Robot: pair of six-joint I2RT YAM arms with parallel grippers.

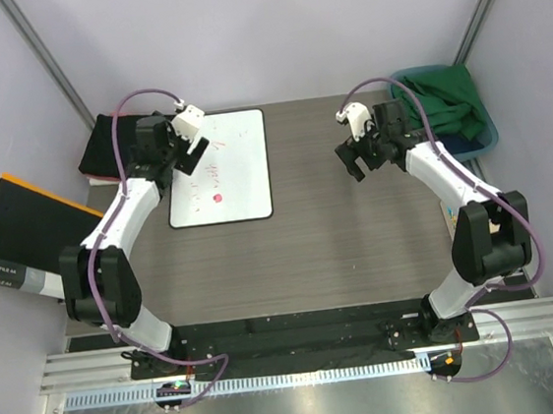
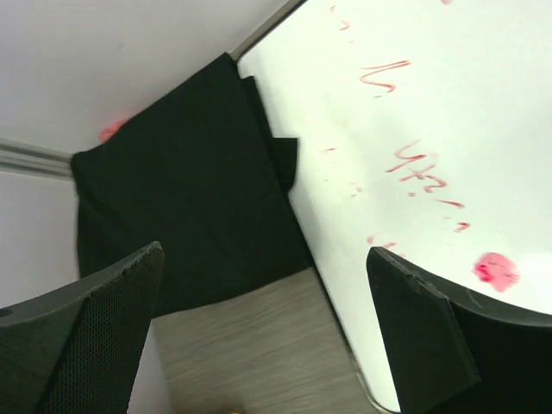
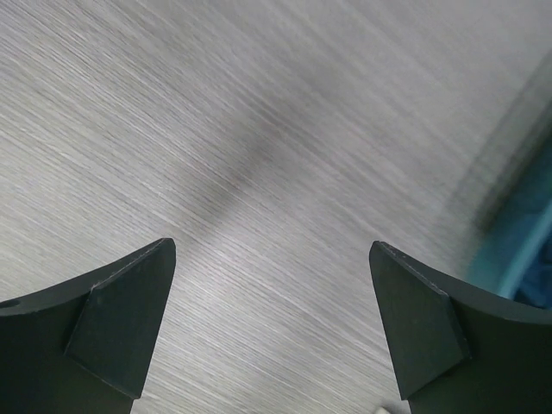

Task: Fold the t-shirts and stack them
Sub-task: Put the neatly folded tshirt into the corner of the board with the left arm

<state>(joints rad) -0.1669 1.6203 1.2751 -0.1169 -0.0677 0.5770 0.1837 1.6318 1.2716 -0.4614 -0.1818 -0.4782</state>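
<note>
A black t-shirt [image 1: 105, 146] lies folded at the table's far left, next to the white board; in the left wrist view the black t-shirt [image 2: 190, 198] shows no print, and a small pink patch [image 2: 109, 132] peeks out at its far edge. My left gripper [image 1: 186, 161] hovers over the board's left edge, just right of the shirt. In its own view the left gripper [image 2: 266, 289] is open and empty. My right gripper [image 1: 362, 162] hangs over bare table at the right. The right gripper [image 3: 272, 259] is open with nothing between its fingers.
A white board [image 1: 225, 168] with red marks lies at the back centre-left. A flat black box with an orange edge [image 1: 18, 239] leans at the left wall. A blue bin [image 1: 487, 135] holding green cloth [image 1: 448, 100] stands at the back right, its rim [image 3: 522, 259] near my right gripper.
</note>
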